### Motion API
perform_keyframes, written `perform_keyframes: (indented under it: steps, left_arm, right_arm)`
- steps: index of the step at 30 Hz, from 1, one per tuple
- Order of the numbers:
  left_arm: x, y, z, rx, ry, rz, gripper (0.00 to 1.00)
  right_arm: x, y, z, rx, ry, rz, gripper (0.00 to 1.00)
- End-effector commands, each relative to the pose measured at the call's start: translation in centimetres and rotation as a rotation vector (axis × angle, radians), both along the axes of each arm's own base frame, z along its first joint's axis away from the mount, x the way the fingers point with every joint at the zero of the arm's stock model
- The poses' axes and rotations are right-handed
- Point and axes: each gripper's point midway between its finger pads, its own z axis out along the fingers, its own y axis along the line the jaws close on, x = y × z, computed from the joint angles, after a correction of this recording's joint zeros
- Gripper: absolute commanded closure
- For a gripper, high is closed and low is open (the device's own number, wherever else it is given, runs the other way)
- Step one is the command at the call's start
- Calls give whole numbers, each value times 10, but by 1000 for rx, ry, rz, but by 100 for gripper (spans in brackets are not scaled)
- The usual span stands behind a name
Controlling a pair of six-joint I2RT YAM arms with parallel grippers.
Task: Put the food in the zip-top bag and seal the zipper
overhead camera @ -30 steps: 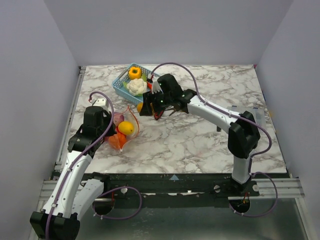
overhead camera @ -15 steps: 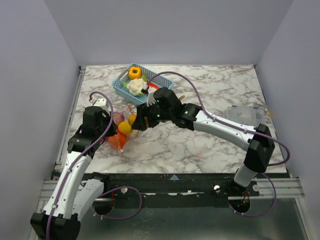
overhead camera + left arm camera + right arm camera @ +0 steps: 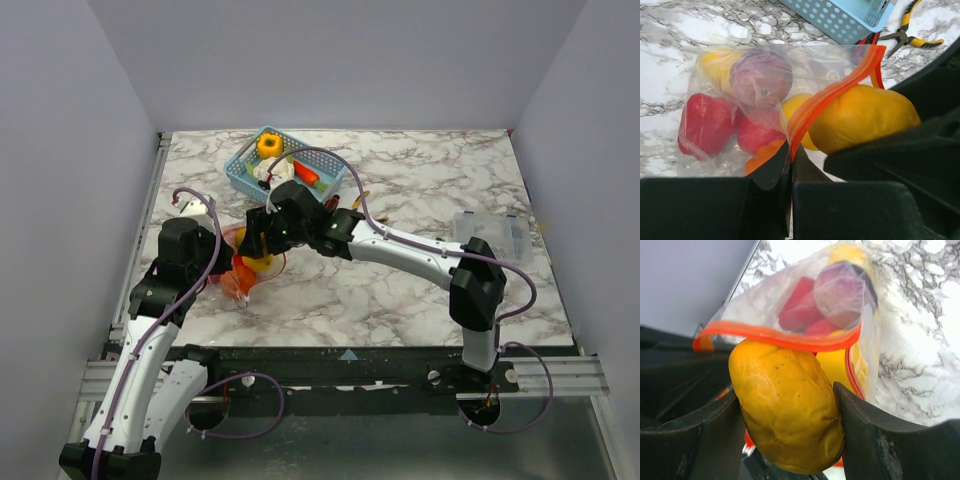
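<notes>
I've got left tool (image 3: 791, 160) clamped on the zipper (image 3: 836, 91); right tool (image 3: 787, 415) clamped on a yellow fruit (image 3: 785, 385) at the bag (image 3: 730, 112) mouth.

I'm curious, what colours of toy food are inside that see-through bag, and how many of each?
Red pieces: 2
Purple piece: 1
Yellow pieces: 2
Orange piece: 1
Total: 6 inside the clear bag; the yellow-orange piece in the right gripper is only at its mouth, not counted.

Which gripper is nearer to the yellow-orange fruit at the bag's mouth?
Right. The right gripper holds the yellow-orange fruit between its jaws; the left gripper is just beside it, shut on the zipper.
</notes>
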Motion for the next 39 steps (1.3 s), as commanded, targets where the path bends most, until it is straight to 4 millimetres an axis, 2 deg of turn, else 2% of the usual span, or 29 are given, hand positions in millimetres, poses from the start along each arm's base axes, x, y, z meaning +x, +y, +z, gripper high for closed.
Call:
perform_keyframes:
  steps: [1,7,13,21,31,35,39]
  left_arm:
    - [2,-4,9,-19,-48,-23,100]
    - [1,-3,9,-20,-54,-16,100]
    - [1,-2,10,-19,-52,-12,100]
    - [2,0,7,-13,-42,2,100]
    - [3,1,4,-26,-14,25,100]
    - [1,-4,8,-116,6,72,100]
    - [-6,-17,18,-286,42,127,100]
  right_arm:
    - [14,10,-5,-27,-14,-48,41]
    - [16,20,-19,-55,1,-32,27]
    - [15,18,-17,-58,-17,-26,12]
    - [9,12,-8,-54,-32,-6,10]
    - [-12,-22,19,-67,-70,-3,11]
    - [-20,-45,24,-77,-101,-12,11]
    - [-35,-61,35,-8,-144,14,11]
